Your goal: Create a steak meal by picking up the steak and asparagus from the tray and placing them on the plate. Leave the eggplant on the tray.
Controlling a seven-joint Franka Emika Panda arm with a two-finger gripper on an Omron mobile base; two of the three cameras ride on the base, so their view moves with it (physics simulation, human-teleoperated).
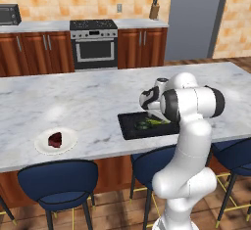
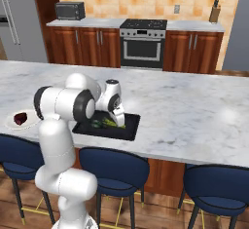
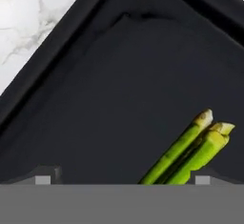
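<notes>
- Steak (image 1: 55,140) lay on the white plate (image 1: 69,146), a dark red wedge near the plate's middle; in the right base view the steak (image 2: 20,118) showed at the far left edge, on the plate (image 2: 9,122).
- Plate rested on the marble surface (image 1: 73,102), well apart from the tray (image 1: 128,127) and to its left in the left base view.
- Tray, black and rectangular with a low rim, sat near the front edge of the surface, partly hidden behind the arm in both base views; its right end showed bare in the right base view (image 2: 131,125).
- Asparagus (image 3: 190,151) lay on the tray floor as bright yellow-green stalks side by side, pale cut ends pointing toward the upper right of the hand view; it also showed as a green streak on the tray in the base views (image 1: 154,122) (image 2: 110,123).
- Eggplant (image 1: 143,125), a small dark lump, sat on the tray just beside the asparagus; it also showed in the right base view (image 2: 96,124).
- End effector (image 3: 119,180) was low over the tray, its two fingertips wide apart at the bottom of the hand view, one tip (image 3: 44,176) at the left and the other at the right; the asparagus ran down between them, close to the right tip, and nothing was gripped.
- Tray corner (image 3: 71,32) and marble beyond it appeared at the upper left of the hand view.
</notes>
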